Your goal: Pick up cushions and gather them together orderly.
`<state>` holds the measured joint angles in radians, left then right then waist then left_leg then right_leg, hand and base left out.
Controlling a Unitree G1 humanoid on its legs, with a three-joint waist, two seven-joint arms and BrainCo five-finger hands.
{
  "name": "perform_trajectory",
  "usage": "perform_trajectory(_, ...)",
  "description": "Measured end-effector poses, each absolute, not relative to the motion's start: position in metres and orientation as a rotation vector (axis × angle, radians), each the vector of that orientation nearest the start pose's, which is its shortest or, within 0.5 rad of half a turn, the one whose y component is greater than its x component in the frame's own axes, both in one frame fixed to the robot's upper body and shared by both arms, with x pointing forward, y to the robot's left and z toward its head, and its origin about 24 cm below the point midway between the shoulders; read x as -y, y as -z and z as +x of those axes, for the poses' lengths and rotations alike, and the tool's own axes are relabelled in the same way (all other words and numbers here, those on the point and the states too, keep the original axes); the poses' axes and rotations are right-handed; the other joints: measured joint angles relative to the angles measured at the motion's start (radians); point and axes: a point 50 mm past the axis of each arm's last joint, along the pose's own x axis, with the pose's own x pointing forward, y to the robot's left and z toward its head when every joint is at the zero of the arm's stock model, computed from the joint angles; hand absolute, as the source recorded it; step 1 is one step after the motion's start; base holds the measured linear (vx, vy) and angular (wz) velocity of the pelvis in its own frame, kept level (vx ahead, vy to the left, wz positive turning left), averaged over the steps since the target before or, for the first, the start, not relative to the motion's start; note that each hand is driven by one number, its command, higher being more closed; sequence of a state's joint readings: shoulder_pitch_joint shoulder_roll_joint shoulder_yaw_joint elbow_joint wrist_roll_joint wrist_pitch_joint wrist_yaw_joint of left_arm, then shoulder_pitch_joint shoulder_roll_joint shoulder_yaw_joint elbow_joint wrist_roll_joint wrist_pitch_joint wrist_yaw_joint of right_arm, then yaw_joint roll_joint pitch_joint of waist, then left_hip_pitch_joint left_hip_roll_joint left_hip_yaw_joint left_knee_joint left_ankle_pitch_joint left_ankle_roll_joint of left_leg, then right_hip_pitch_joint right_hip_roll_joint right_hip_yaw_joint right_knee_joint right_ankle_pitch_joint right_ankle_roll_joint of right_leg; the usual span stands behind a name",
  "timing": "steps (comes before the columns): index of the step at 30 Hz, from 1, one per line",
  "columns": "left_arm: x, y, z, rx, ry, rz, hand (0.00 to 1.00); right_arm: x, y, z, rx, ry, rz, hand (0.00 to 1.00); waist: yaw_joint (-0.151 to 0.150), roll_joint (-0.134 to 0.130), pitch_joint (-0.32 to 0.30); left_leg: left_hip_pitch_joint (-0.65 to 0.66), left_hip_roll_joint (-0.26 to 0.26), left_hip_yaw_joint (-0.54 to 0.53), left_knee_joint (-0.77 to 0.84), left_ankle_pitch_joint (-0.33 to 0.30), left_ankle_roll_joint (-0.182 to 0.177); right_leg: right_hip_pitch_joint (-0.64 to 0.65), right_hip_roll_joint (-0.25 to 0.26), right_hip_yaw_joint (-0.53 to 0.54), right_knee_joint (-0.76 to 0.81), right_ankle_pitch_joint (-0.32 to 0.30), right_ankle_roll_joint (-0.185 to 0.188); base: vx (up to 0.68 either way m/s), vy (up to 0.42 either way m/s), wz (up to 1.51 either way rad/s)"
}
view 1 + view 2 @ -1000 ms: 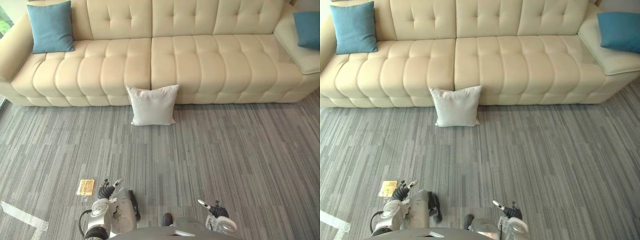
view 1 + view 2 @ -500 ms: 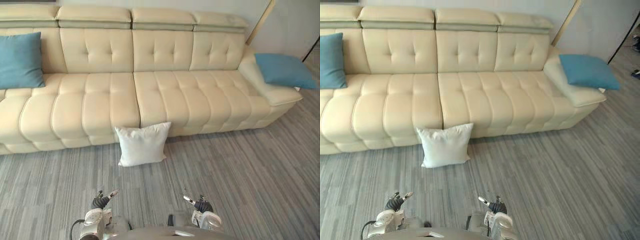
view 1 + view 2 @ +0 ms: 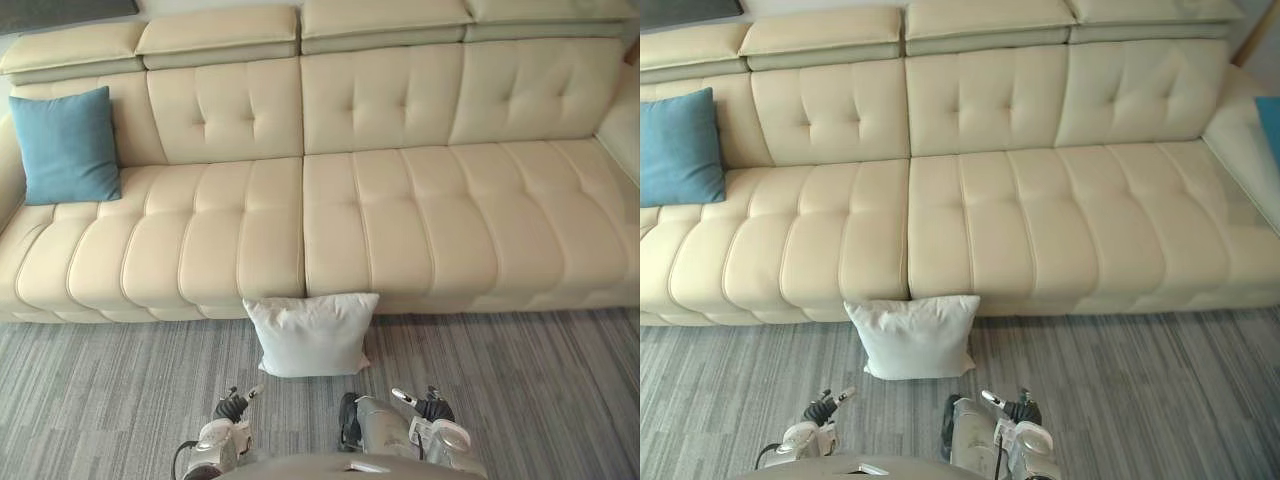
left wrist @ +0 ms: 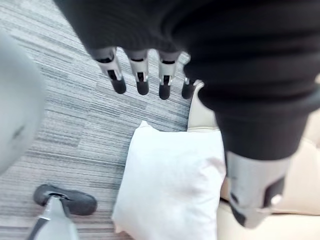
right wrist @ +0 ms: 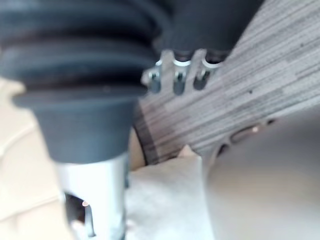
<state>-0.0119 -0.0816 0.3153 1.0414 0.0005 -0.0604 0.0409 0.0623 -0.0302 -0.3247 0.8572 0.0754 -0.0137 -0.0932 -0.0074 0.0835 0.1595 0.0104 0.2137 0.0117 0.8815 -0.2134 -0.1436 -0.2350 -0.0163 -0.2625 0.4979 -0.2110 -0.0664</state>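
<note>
Camera has moved; cushion [image 3: 312, 335], against sofa [image 3: 400, 230], now appears nearer. Left hand [image 3: 232, 407] fingers straight, empty; right hand [image 3: 428, 405] seemingly relaxed, empty.

The sofa [image 3: 400, 230] has a cream, leather-like skin, smooth and tufted, with a soft sheen. The white cushion [image 3: 312, 335] is matt cloth, faintly creased; the blue cushion [image 3: 66, 146] is matt cloth too, of a slightly coarser look. The carpet [image 3: 100, 400] is grey, streaked, low-piled and rough. The left hand [image 4: 140, 75] and right hand [image 5: 177, 80] have silvery, metal-looking fingers with dark matt tips, under dark ribbed, rubbery-looking covers.
</note>
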Motion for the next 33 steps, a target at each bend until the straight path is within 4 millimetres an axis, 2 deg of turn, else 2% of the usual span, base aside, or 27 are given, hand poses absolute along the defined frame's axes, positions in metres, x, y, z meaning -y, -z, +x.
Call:
perform_trajectory(1,-0.162,0.152,0.133,-0.961,-0.305,-0.218,0.0,0.217,0.14,0.128,-0.906,0.461,0.138,0.0,0.006,-0.003,0.002,-0.044,0.032,0.036,0.121,0.016,0.004,0.048,0.017,0.002,-0.022,-0.011,-0.007,0.42,-0.087,-0.17)
perform_trajectory(2,-0.166,0.152,0.13,-0.956,-0.336,-0.226,0.0,0.216,0.141,0.127,-0.911,0.462,0.143,0.0,0.013,-0.009,0.006,-0.092,0.072,0.103,0.204,0.013,0.024,0.12,0.031,0.007,-0.071,-0.019,-0.01,0.4,-0.063,-0.19)
perform_trajectory(4,-0.167,0.15,0.134,-0.937,-0.341,-0.22,0.0,0.216,0.142,0.124,-0.92,0.467,0.151,0.0,0.015,-0.016,0.008,-0.152,0.093,0.174,0.201,-0.002,0.054,0.189,0.028,0.012,-0.137,-0.017,-0.005,0.37,0.003,-0.07)
perform_trajectory(6,-0.168,0.148,0.137,-0.921,-0.339,-0.217,0.0,0.215,0.143,0.122,-0.925,0.469,0.153,0.0,0.022,-0.028,0.01,-0.193,0.092,0.251,0.073,-0.036,0.078,0.243,0.005,0.022,-0.185,-0.005,0.014,0.37,0.084,-0.09)
perform_trajectory(7,-0.168,0.147,0.138,-0.919,-0.339,-0.216,0.0,0.215,0.143,0.122,-0.924,0.47,0.154,0.0,0.025,-0.029,0.011,-0.195,0.09,0.267,0.029,-0.044,0.078,0.253,0.0,0.023,-0.189,-0.003,0.016,0.39,0.18,0.02)
perform_trajectory(8,-0.168,0.146,0.14,-0.91,-0.338,-0.214,0.0,0.214,0.143,0.122,-0.926,0.474,0.156,0.0,0.028,-0.036,0.015,-0.204,0.075,0.293,-0.116,-0.059,0.077,0.284,-0.024,0.026,-0.191,-0.001,0.02,0.31,0.181,0.14)
perform_trajectory(9,-0.168,0.146,0.141,-0.906,-0.335,-0.212,0.0,0.215,0.144,0.118,-0.939,0.483,0.156,0.0,0.032,-0.038,0.016,-0.201,0.05,0.296,-0.253,-0.037,0.082,0.303,-0.035,0.027,-0.177,-0.002,0.032,0.34,0.239,0.2)
perform_trajectory(10,-0.166,0.147,0.139,-0.913,-0.328,-0.208,0.0,0.217,0.145,0.113,-0.949,0.495,0.15,0.0,0.032,-0.029,0.01,-0.195,0.039,0.295,-0.377,0.048,0.1,0.306,-0.031,0.032,-0.161,-0.005,0.051,0.24,0.208,0.21)
perform_trajectory(11,-0.167,0.147,0.136,-0.92,-0.323,-0.199,0.0,0.216,0.145,0.113,-0.951,0.494,0.15,0.0,0.033,-0.033,-0.003,-0.193,0.025,0.29,-0.421,0.077,0.1,0.305,-0.033,0.055,-0.14,-0.027,0.084,0.23,0.19,0.21)
perform_trajectory(13,-0.184,0.146,0.135,-0.916,-0.347,-0.16,0.0,0.199,0.149,0.111,-0.966,0.478,0.196,0.0,0.029,-0.104,-0.022,-0.168,-0.037,0.293,-0.484,0.082,0.106,0.305,-0.078,0.1,-0.148,-0.025,0.089,0.22,0.133,0.27)
perform_trajectory(14,-0.186,0.147,0.133,-0.918,-0.35,-0.155,0.0,0.197,0.149,0.11,-0.97,0.477,0.201,0.0,0.03,-0.106,-0.023,-0.165,-0.043,0.293,-0.489,0.082,0.106,0.305,-0.082,0.105,-0.149,-0.02,0.089,0.23,0.099,0.15)
perform_trajectory(15,-0.189,0.148,0.131,-0.927,-0.354,-0.149,0.0,0.194,0.15,0.109,-0.975,0.474,0.206,0.0,0.032,-0.126,-0.036,-0.143,-0.052,0.301,-0.513,0.082,0.107,0.313,-0.086,0.123,-0.155,0.003,0.094,0.14,0.049,-0.07)
perform_trajectory(19,-0.19,0.152,0.12,-0.965,-0.369,-0.154,0.0,0.193,0.152,0.105,-0.989,0.471,0.201,0.0,0.033,-0.114,-0.049,-0.063,-0.063,0.347,-0.618,0.111,0.111,0.342,-0.084,0.152,-0.211,0.067,0.1,0.07,0.007,-0.27)
perform_trajectory(22,-0.188,0.154,0.116,-0.982,-0.366,-0.158,0.0,0.195,0.152,0.103,-0.995,0.481,0.2,0.0,0.031,-0.107,-0.057,-0.021,-0.071,0.368,-0.738,0.179,0.107,0.341,-0.076,0.172,-0.259,0.119,0.105,-0.03,-0.007,-0.17)
perform_trajectory(25,-0.188,0.157,0.107,-1.01,-0.371,-0.157,0.0,0.2,0.154,0.097,-1.015,0.498,0.196,0.0,0.03,-0.093,-0.06,0.03,-0.088,0.386,-0.86,0.252,0.106,0.345,-0.066,0.193,-0.297,0.14,0.103,-0.11,0.002,-0.2)
perform_trajectory(28,-0.187,0.16,0.098,-1.04,-0.374,-0.157,0.0,0.203,0.155,0.094,-1.022,0.514,0.199,0.0,0.031,-0.085,-0.065,0.081,-0.106,0.398,-0.962,0.312,0.107,0.361,-0.064,0.197,-0.323,0.14,0.104,-0.13,-0.004,-0.11)
perform_trajectory(30,-0.186,0.16,0.099,-1.039,-0.362,-0.152,0.0,0.204,0.155,0.094,-1.021,0.516,0.197,0.0,0.032,-0.083,-0.063,0.08,-0.112,0.397,-0.969,0.316,0.107,0.372,-0.066,0.196,-0.346,0.137,0.105,-0.17,-0.024,-0.03)
perform_trajectory(32,-0.187,0.16,0.099,-1.039,-0.358,-0.145,0.0,0.204,0.155,0.094,-1.022,0.511,0.192,0.0,0.032,-0.086,-0.06,0.076,-0.132,0.397,-0.969,0.32,0.104,0.373,-0.084,0.198,-0.354,0.096,0.117,-0.18,-0.03,-0.1)
perform_trajectory(33,-0.19,0.16,0.1,-1.036,-0.356,-0.132,0.0,0.202,0.155,0.094,-1.023,0.503,0.19,0.0,0.033,-0.104,-0.058,0.074,-0.16,0.395,-0.97,0.324,0.109,0.374,-0.112,0.202,-0.363,0.032,0.144,-0.18,-0.027,-0.06)
